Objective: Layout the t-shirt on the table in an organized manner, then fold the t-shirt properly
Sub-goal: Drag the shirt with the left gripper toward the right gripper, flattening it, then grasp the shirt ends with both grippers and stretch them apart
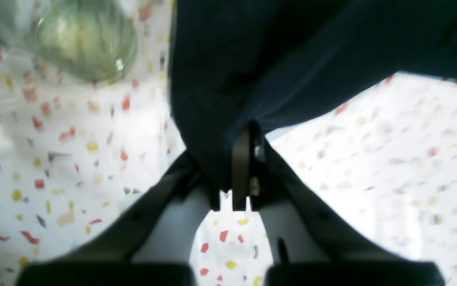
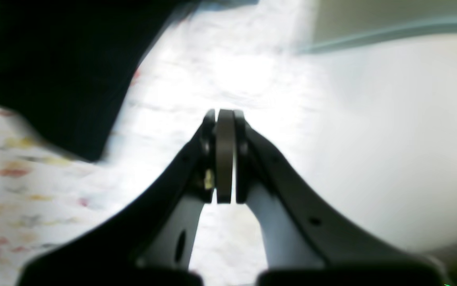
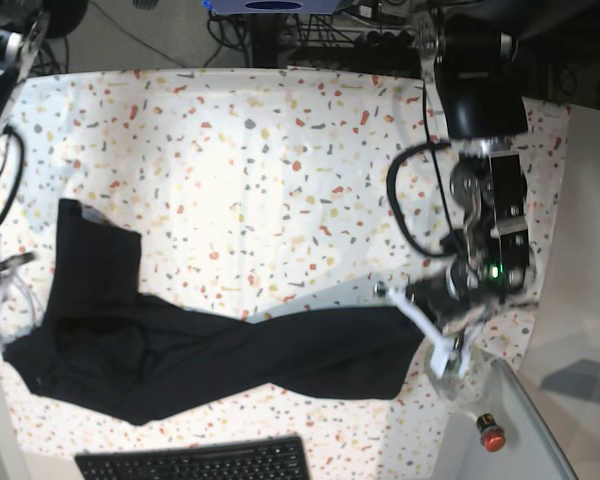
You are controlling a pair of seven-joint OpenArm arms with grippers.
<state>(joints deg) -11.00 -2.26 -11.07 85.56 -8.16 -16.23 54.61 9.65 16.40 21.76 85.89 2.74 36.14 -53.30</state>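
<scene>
The left gripper (image 1: 241,167) is clenched on the t-shirt (image 3: 210,350): in its wrist view the two jaws meet with a fold of dark cloth pinched between them, and the rest of the fabric spreads away above and ahead of the fingertips. From the base view that arm reaches in from the right side of the picture, and the left gripper (image 3: 417,308) sits right at the shirt's nearest end, the cloth drawn out from it in a long, narrow, slightly twisted band across the table (image 3: 280,180).

The far end of the shirt widens into a bunched mass with one part (it looks like a sleeve or a side panel, I cannot tell which) lying flat and pointing away from the keyboard (image 3: 195,461). The keyboard lies just beside the shirt's long edge, at the near edge of the speckled cover, well apart from the left gripper.

The right gripper (image 2: 225,155) is clenched too, its pads pressed flat together with nothing between them. In its wrist view the t-shirt (image 2: 57,71) lies ahead and off to the left of the fingertips, clear of them, with bare speckled table (image 2: 22,190) beneath. That view is washed out by glare on the right, so little more can be told there.

A clear rounded object (image 1: 85,39), greenish and glassy, shows in the left wrist view, off to the upper left of the jaws; it is too blurred to name. A clear bottle's red cap (image 3: 491,430) sits at the table's corner, near the left gripper.
</scene>
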